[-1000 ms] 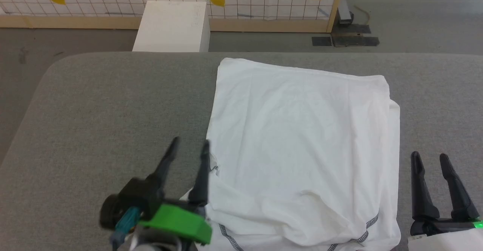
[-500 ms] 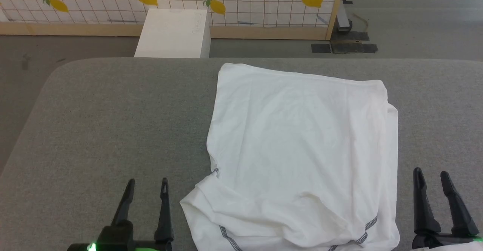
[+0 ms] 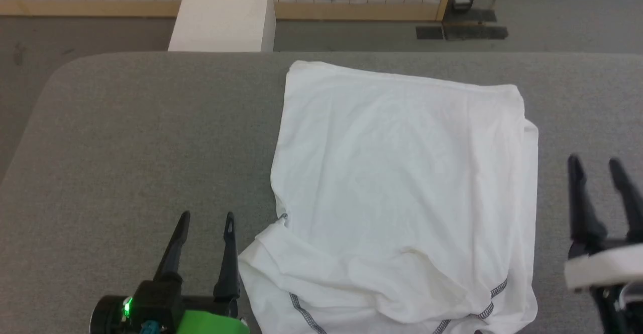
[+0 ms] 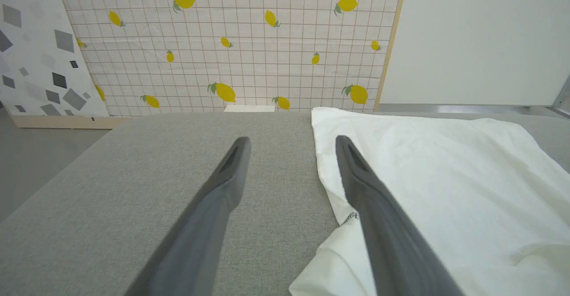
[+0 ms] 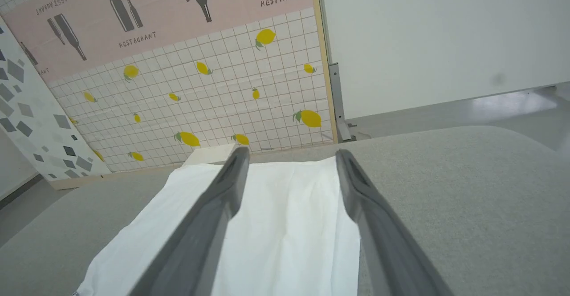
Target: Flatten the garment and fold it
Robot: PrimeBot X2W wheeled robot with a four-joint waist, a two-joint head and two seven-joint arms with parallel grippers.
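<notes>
Garment (image 3: 402, 188) lies on the grey padded table (image 3: 125, 138), right of centre in the head view, folded to a rough rectangle; far edge straight, close to the table's far edge; along the right side a lower layer peeks out from under the top one; near end rumpled and bunched, with dark grey stitching (image 3: 301, 315) showing on the hem at both near corners; a small mark at the notch in the left edge, too small to read. Left gripper (image 3: 207, 216) at lower left, fingers spread wide, nothing between them; its right finger sits just beside the garment's near-left corner, contact cannot be told; in the left wrist view that finger overlaps the cloth edge while the other is over bare table. Right gripper (image 3: 594, 161) at the right edge, just beside the garment's right side, fingers wide apart and empty; the right wrist view looks down the length of the cloth between them. White box (image 3: 221, 15) stands on the floor beyond the table; lemon-print panel (image 4: 231, 51) behind it.
</notes>
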